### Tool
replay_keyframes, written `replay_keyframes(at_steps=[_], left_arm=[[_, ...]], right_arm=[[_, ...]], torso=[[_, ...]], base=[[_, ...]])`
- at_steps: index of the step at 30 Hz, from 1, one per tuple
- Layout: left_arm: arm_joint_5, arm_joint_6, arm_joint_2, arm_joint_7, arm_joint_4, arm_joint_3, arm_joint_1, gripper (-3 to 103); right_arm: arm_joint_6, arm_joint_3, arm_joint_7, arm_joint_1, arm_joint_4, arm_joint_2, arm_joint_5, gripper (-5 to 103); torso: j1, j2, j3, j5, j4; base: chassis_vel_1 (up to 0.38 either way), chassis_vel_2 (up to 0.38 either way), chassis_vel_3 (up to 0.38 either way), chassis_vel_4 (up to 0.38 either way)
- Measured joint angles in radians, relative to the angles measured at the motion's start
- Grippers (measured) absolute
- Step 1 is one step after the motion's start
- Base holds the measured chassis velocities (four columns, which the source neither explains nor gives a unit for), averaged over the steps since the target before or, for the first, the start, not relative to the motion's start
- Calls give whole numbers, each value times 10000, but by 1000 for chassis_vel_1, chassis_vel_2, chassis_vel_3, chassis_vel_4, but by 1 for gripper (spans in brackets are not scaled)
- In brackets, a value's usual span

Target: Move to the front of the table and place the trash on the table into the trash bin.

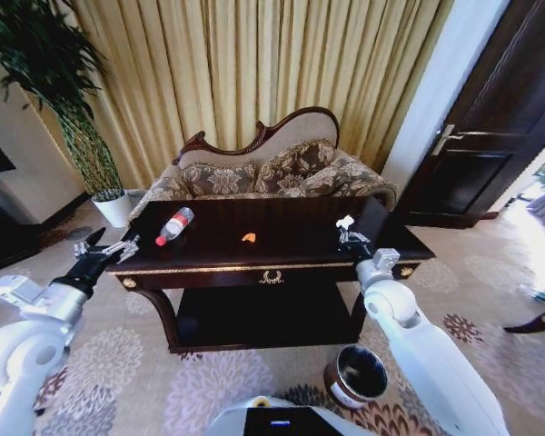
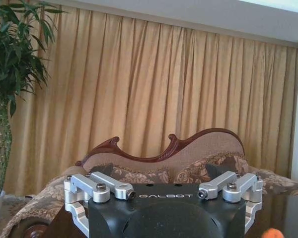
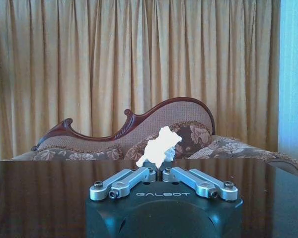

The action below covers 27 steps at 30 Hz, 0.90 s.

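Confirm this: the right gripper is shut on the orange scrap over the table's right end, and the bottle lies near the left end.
Not quite. The right gripper is shut on a white wrapper bit, as the right wrist view shows. The orange scrap lies mid-table; the bottle does lie near the left end.

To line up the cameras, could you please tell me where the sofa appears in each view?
Head view: sofa top centre, behind the table.
Left wrist view: across the lower half, above the left tool.
Right wrist view: centre, beyond the tabletop.
Shared landmark: gold curtain.
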Motion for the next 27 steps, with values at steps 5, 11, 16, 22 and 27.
replay_keyframes(at_steps=[5, 11, 16, 22, 27], left_arm=[[30, 0, -35, -1, -14, 1, 44, 100], [69, 0, -42, -2, -35, 50, 29, 100], [84, -2, -54, -10, -60, 56, 33, 100], [96, -12, -93, -12, 14, 56, -8, 100], [99, -19, -105, -13, 101, 62, -87, 100]], right_arm=[[141, -46, -15, -28, -70, 50, -131, 2], [209, -134, -36, -13, -221, 189, -210, 2], [208, 255, -327, -455, -473, 313, -293, 2], [500, 979, -1023, -1738, -1307, 385, -1411, 2], [1230, 1181, -1514, -2225, -3272, 877, -2535, 2]], torso=[[-1, 0, 0, 1, 2], [0, 0, 1, 1, 0], [-1, 1, 0, 1, 2], [5, -1, 3, 0, -3], [3, -1, 2, 4, -1]], base=[[163, -158, -157, 154], [102, -109, -117, 97], [35, -44, -14, 38], [0, 0, 0, 0], [0, 0, 0, 0]])
